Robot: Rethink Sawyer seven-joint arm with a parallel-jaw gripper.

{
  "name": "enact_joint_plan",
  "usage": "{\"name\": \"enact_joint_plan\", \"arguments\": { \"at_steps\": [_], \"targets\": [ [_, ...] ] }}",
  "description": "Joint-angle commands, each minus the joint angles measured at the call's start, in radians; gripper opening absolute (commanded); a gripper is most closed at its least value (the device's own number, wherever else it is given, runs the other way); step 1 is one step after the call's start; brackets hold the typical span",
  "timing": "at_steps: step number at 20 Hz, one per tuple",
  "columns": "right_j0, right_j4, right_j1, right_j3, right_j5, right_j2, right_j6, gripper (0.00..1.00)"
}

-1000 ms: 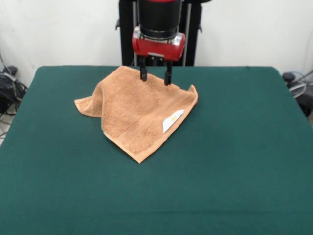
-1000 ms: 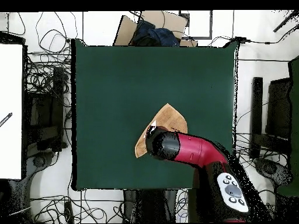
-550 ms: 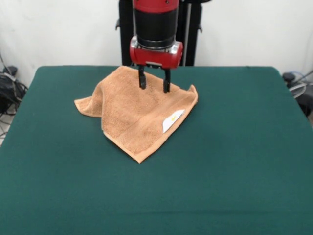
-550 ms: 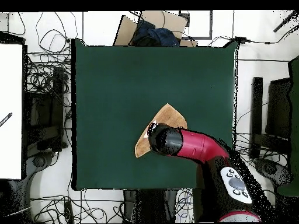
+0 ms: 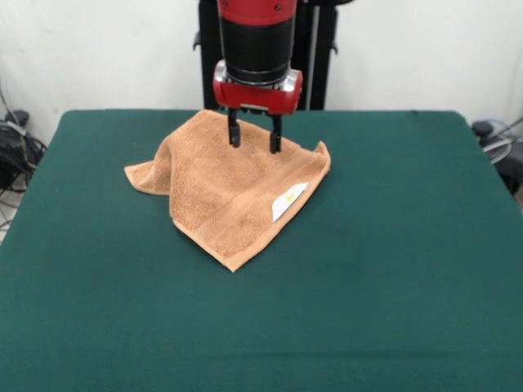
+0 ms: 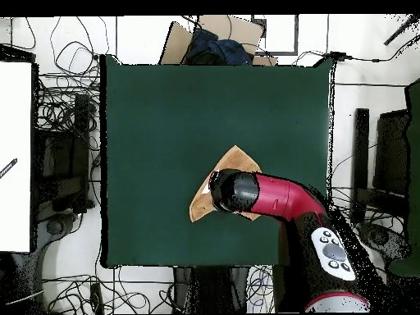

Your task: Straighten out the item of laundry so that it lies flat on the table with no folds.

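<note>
The item of laundry [image 5: 229,184] is an orange-tan terry towel, folded over itself into a rough diamond on the far middle of the dark green table [image 5: 392,269]. A white label [image 5: 288,200] shows on its right side. My gripper [image 5: 253,140] hangs open over the towel's far part, its two black fingers [image 5: 234,135] apart, tips well above the cloth, with nothing between them. In the overhead view the red arm covers much of the towel [image 6: 236,158], and the gripper itself is hidden under the wrist.
The table [image 6: 164,123] is bare green cloth all round the towel. Cables and equipment lie on the floor beyond its edges, and a cardboard box [image 6: 217,37] sits past the far end in the overhead view.
The gripper has come down slightly and shifted a little to the left over the towel's far part. It has stayed open. The towel has not moved.
</note>
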Motion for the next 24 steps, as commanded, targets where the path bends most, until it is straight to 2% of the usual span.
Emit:
{"name": "enact_joint_plan", "arguments": {
  "at_steps": [1,12,24],
  "targets": [
    [0.012,-0.059,0.014,-0.072,0.115,0.109,-0.1,1.0],
    [0.004,-0.057,0.042,-0.09,0.149,0.109,-0.064,1.0],
    [0.023,-0.078,0.066,-0.146,0.209,0.105,-0.089,1.0]
  ]
}}
